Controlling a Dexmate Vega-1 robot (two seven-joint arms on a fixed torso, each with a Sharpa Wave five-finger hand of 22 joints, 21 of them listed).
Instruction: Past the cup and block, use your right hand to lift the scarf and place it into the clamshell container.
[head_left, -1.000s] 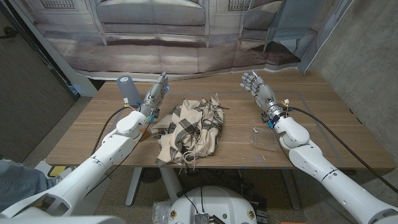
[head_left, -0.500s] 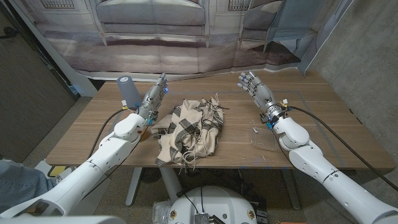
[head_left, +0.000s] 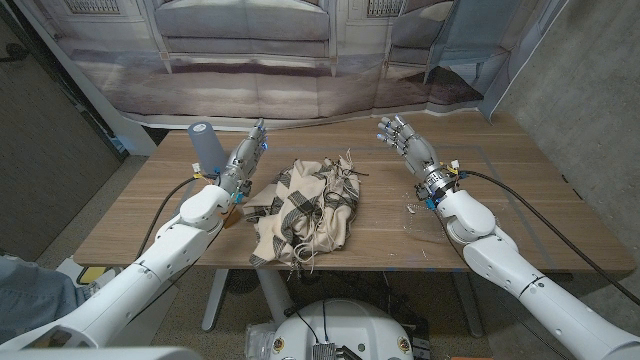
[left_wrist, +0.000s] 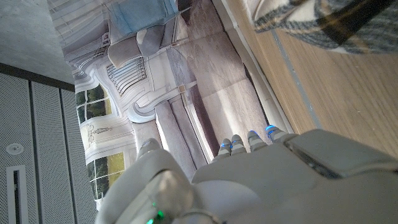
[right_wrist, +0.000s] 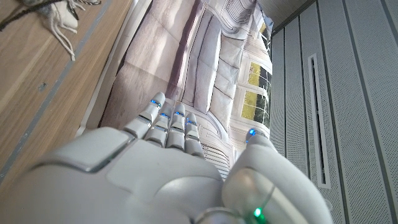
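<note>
Here, scarf (head_left: 308, 208) between open-fingered hands.

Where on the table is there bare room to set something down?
Bare wood lies between the scarf and the right hand, and along the far edge behind the scarf. It is crowded on the left, where the left hand stands near the cup.

Cream scarf (head_left: 305, 208) — dark plaid stripes; grey-blue cup (head_left: 206, 145); brown wooden table (head_left: 520, 200)

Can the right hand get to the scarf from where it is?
Probably yes. The right hand is open above the table, off to the scarf's side, and only bare wood lies between them. Nothing blocks the way.
</note>
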